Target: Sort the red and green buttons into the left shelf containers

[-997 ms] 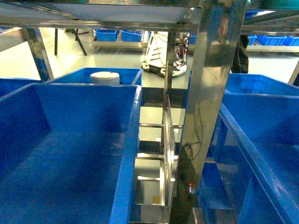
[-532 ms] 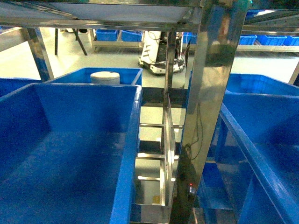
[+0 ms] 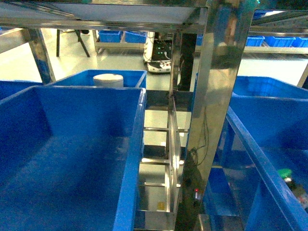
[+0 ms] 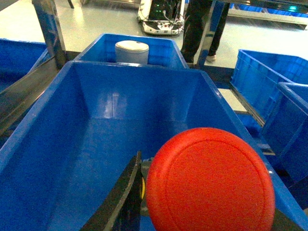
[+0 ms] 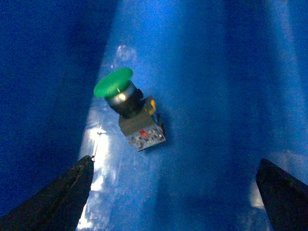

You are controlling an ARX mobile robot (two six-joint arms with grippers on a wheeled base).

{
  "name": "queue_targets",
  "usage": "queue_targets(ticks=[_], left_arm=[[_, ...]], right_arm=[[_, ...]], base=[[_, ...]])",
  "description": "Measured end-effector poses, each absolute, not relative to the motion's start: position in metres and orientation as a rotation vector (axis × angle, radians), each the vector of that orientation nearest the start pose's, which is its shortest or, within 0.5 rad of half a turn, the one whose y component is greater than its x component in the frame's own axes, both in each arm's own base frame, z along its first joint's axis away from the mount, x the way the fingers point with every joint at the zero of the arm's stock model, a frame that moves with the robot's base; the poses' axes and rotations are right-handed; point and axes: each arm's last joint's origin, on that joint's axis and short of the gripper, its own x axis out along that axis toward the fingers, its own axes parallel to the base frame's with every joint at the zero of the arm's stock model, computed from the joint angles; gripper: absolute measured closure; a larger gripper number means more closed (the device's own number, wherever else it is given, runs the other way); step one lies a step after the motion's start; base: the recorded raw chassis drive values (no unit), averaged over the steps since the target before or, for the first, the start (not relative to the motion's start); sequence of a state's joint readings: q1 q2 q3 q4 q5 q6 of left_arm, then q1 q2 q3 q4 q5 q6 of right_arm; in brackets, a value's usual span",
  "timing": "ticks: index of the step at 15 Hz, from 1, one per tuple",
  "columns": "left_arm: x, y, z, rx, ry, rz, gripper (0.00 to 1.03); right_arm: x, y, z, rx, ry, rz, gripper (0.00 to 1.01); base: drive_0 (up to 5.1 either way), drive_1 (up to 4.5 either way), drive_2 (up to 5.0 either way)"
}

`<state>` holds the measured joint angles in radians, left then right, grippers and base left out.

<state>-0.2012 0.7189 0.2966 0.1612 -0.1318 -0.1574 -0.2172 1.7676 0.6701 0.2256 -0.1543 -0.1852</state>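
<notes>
My left gripper (image 4: 207, 188) is shut on a red button (image 4: 210, 180); its round cap fills the lower right of the left wrist view and hides the right finger. It hangs over the near end of a large blue left shelf container (image 4: 134, 91), seen in the head view too (image 3: 72, 115), with nothing on its floor. A green button (image 5: 129, 110) lies on its side on the floor of a blue bin. My right gripper (image 5: 175, 160) is open above and short of it. In the head view the green button (image 3: 285, 174) shows in the right bin (image 3: 260, 120). Neither gripper shows there.
A second blue bin (image 3: 127, 76) behind the left one holds a white cylinder (image 3: 108, 79). A shiny steel shelf post (image 3: 216, 96) and a gap with roller rails (image 3: 168, 159) separate left and right bins. A wheeled robot base (image 3: 161, 62) and a person's legs (image 4: 197, 24) stand beyond the shelf.
The green button has appeared in the right bin in the head view. The wheeled robot in the background now appears smaller. The bins have not moved.
</notes>
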Motion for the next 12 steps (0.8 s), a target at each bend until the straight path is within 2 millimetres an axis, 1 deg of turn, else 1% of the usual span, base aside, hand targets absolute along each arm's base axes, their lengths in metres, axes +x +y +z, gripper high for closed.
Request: queue_targets(ticks=[1,3,5,7,9,10,11,12], left_arm=[[0.16,-0.029,0.207,-0.113,0.262,-0.049,0.69],[0.16,-0.029,0.207,-0.113,0.262,-0.049,0.69],[0.16,-0.029,0.207,-0.113,0.262,-0.049,0.69],[0.16,-0.029,0.207,-0.113,0.262,-0.049,0.69],[0.16,-0.029,0.207,-0.113,0.262,-0.049,0.69],[0.16,-0.029,0.207,-0.113,0.262,-0.049,0.69],[0.16,-0.029,0.207,-0.113,0.262,-0.049,0.69],[0.16,-0.029,0.207,-0.113,0.262,-0.049,0.69]], right_arm=[[0.289,-0.06,0.106,-0.031,0.791,0.004,0.04],[0.278,-0.057,0.122,-0.054,0.703,-0.005,0.03],[0.26,-0.052,0.136,-0.089,0.628,-0.005,0.03],[0.228,-0.038,0.154,-0.122,0.56,0.037,0.03],[0.191,-0.027,0.174,-0.15,0.441,0.053,0.03],[0.174,-0.023,0.18,-0.152,0.39,0.056,0.03],[0.153,-0.017,0.18,-0.139,0.339,0.073,0.03],[0.133,-0.014,0.172,-0.131,0.314,0.084,0.03]], base=[[0.0,0.0,0.0],[0.0,0.0,0.0],[0.0,0.0,0.0],[0.0,0.0,0.0],[0.0,0.0,0.0],[0.0,0.0,0.0],[0.0,0.0,0.0],[0.0,0.0,0.0]])
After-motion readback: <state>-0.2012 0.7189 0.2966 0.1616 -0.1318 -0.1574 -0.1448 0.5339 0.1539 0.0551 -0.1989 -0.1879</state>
